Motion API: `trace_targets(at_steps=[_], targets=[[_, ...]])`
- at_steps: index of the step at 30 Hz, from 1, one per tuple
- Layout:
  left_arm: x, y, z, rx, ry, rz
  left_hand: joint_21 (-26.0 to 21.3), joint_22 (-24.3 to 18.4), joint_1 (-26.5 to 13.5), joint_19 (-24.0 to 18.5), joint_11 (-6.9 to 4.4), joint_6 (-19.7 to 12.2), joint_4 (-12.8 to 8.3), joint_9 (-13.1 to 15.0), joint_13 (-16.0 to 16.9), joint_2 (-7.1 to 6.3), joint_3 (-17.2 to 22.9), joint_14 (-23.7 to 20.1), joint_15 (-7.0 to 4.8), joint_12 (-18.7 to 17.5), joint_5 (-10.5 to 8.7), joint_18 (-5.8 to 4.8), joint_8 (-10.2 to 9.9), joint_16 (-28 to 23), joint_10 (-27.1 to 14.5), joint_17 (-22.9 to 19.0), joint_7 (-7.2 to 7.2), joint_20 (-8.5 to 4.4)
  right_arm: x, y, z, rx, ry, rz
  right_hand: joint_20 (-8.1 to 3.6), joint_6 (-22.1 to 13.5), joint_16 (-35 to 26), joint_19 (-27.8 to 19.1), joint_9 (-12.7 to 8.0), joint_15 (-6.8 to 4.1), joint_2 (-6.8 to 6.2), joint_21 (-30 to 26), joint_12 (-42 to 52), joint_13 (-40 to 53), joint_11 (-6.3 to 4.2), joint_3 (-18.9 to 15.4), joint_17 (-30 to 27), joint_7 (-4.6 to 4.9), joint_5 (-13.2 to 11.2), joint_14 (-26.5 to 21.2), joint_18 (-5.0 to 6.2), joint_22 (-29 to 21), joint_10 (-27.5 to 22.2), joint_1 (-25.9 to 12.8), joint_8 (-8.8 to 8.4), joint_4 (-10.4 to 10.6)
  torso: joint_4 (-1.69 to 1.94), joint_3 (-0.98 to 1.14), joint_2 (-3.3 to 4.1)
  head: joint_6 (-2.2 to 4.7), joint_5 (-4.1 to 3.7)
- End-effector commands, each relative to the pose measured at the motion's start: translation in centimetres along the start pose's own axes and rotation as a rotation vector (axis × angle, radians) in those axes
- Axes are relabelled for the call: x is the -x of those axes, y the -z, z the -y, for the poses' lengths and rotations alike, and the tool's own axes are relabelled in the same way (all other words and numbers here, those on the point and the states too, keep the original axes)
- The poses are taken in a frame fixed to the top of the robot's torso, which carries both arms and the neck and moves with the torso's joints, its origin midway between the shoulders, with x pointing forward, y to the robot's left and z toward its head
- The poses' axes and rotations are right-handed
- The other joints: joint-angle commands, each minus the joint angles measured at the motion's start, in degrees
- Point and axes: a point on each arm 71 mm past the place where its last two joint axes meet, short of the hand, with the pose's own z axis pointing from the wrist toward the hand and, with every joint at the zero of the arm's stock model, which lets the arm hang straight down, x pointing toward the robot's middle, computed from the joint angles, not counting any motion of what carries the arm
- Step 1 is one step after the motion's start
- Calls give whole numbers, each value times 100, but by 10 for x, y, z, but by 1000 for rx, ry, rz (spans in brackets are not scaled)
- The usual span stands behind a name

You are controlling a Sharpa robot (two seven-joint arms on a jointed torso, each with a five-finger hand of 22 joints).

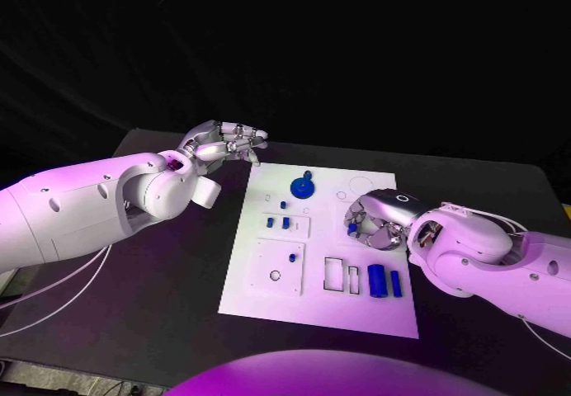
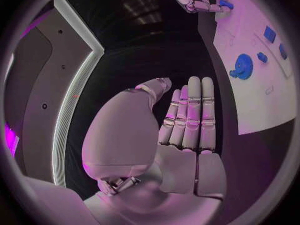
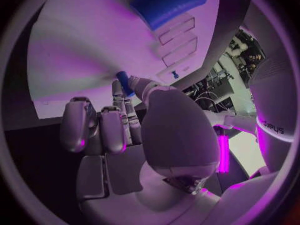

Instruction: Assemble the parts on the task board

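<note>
Two hands: both of the robot's silver hands are over or beside a white task board (image 1: pixel 256 289) on a black table (image 1: pixel 155 313).
Left hand: the left hand (image 1: pixel 224 143) hovers just off the board's far left corner, above the table; in the left wrist view its fingers (image 2: pixel 190 116) lie straight and side by side, with nothing in them.
Right hand: the right hand (image 1: pixel 376 224) is low over the right middle of the board, fingers curled downward.
Right hand's hold: in the right wrist view a small blue peg (image 3: pixel 125 83) is pinched at the fingertips (image 3: pixel 119 92), just above the white plate.
Blue gear: a round blue gear-like part (image 1: pixel 304 187) sits near the board's far edge, well apart from the right hand.
Small blue pieces: two little blue pieces (image 1: pixel 279 222) lie in a raised square section at the board's middle, left of the right hand.
Blue cylinders: two upright-lying blue bars (image 1: pixel 379 281) rest side by side near the board's near right corner, beside two narrow rectangular slots (image 1: pixel 341 275).
Square plate: a raised square panel with a round hole (image 1: pixel 276 267) sits at the near left of the board.
</note>
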Motion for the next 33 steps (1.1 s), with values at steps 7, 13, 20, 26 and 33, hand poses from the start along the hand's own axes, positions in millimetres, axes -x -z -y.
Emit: trace_targets(at_steps=[7, 13, 20, 26, 33], targets=[[-2, 0, 1, -2, 11, -19, -14, 1, 6, 20, -7, 11, -35, 8, 9, 57, -1, -30, -17, 27, 3, 64, 20, -23, -54, -7, -5, 22, -1, 2, -6, 14, -20, 29, -48, 294, 62, 80, 144, -94, 207, 153, -18, 36, -87, 170, 53, -142, 0, 171, -73, 907, 293, 41, 263, -82, 4, 0, -3, -1, 7], [-2, 0, 1, -2, 10, -18, -12, 4, 11, 22, -7, 11, -38, 8, 9, 63, 0, -30, -18, 30, 4, 64, 20, -23, -56, -7, -5, 21, 4, 5, -5, 16, -28, 57, -80, 305, 85, 107, 240, -126, 289, 228, -42, 52, -123, 253, 85, -173, -95, 181, -87, 945, 409, 70, 372, -171, 3, 0, -5, 4, 6], [-2, 0, 1, -2, 10, -17, -12, 4, 11, 22, -7, 11, -38, 8, 9, 63, 0, -30, -18, 30, 4, 64, 20, -23, -56, -7, -5, 21, 13, 9, -7, 25, -32, 92, -90, 297, 90, 118, 275, -134, 298, 260, -58, 56, -132, 283, 90, -175, -104, 183, -93, 960, 439, 88, 407, -216, 0, 2, -7, 16, 0], [-2, -1, 0, -2, 10, -18, -12, 4, 11, 22, -7, 11, -38, 8, 9, 63, 0, -30, -18, 30, 4, 64, 20, -23, -56, -7, -5, 21, 26, 14, -12, 40, -41, 118, -95, 290, 96, 125, 304, -137, 284, 281, -76, 58, -134, 297, 97, -172, -112, 185, -98, 971, 454, 100, 434, -259, 3, 1, -13, 31, 5], [-3, -3, 0, -2, 11, -20, -12, 4, 11, 22, -7, 11, -38, 8, 9, 63, 0, -30, -18, 30, 4, 64, 20, -23, -56, -7, -5, 21, 36, 19, -38, 111, -74, 135, -97, 285, 95, 127, 319, -138, 275, 288, -87, 59, -133, 302, 94, -169, -115, 184, -99, 976, 459, 105, 448, -281, -4, -1, -13, 41, 38]])
